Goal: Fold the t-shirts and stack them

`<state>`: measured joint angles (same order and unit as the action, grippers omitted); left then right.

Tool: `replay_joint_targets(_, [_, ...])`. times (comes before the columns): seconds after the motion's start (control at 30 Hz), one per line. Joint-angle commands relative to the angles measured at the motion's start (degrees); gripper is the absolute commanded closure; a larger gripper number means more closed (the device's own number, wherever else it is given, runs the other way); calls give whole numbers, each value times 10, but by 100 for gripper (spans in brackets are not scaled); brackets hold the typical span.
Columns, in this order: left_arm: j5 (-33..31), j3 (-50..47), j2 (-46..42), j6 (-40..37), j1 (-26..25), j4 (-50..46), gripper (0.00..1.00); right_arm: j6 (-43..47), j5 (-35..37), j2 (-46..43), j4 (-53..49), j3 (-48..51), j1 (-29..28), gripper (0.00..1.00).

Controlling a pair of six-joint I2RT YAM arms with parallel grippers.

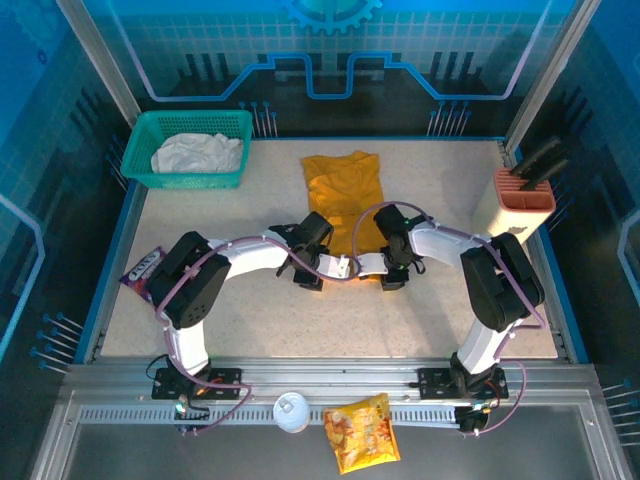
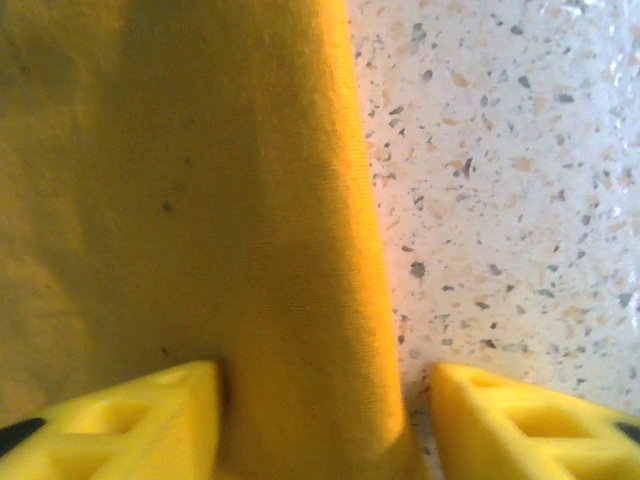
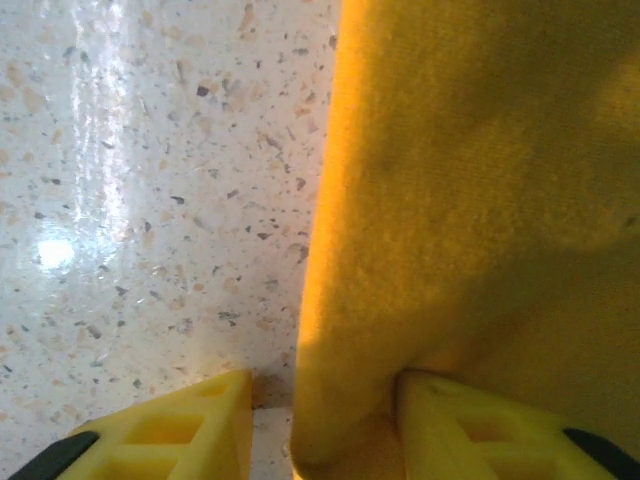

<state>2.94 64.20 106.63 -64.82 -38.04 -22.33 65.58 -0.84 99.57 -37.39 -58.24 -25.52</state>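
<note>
— Which step is this, you think?
— The folding of the mustard t-shirt (image 1: 343,190), I would say. It lies near the middle of the table (image 1: 230,320), already narrow, with its long side running from 12 to 6 o'clock. The left pincer (image 1: 309,277) and the right pincer (image 1: 392,277) are both low at its 6 o'clock end, one at each corner.
— Do they pinch it?
— Not as I see it. In each wrist view the yellow fingers (image 2: 120,425) are spread, and the cloth edge passes between them with a small gap on one side. The next move, I judge, is to press together on both corners at the same time. Then they shift that end slowly, only a little, and let go.
— And the other shirt?
— The off-white t-shirt (image 1: 197,153) is crumpled in the teal basket (image 1: 185,181) at 10 o'clock, well apart.
— Anything in the way?
— Little. There is a purple packet (image 1: 142,268) at 9 o'clock, a peach holder (image 1: 524,192) at 3 o'clock and a snack packet (image 1: 360,432) at 6 o'clock, off the table. None is near the fold path.
</note>
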Motion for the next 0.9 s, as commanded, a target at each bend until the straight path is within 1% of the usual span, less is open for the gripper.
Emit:
replay_joint_targets(0.0, [-50,13,47,-1,8,40,64,-4,15,25,64,-8,-4,62])
replay_joint_targets(0.07, [-57,10,43,9,7,34,79,-9,17,24,66,-7,-5,65])
replay_joint_targets(0.17, [-64,-6,24,21,3,36,96,-17,18,17,70,3,-8,70])
replay_joint_targets(0.2, [-68,-15,15,24,1,39,100,-20,18,13,73,7,-9,72])
replay_joint_targets(0.3, [-75,-41,-14,29,-8,50,100,-30,18,-6,80,26,-16,82])
replay_joint_targets(0.33, [-78,-49,-25,32,-11,53,100,-34,17,-13,83,33,-18,87])
replay_joint_targets(0.37, [-81,-57,-36,34,-16,53,100,-38,15,-20,83,39,-19,96])
replay_joint_targets(0.4, [-85,-62,-45,35,-20,52,100,-41,14,-26,82,44,-22,100])
replay_joint_targets(0.7, [-117,-113,-166,60,-64,3,100,-77,13,-130,77,99,-40,100])
replay_joint_targets(0.87, [-135,-137,-235,80,-87,-21,100,-95,23,-188,34,102,-61,100])
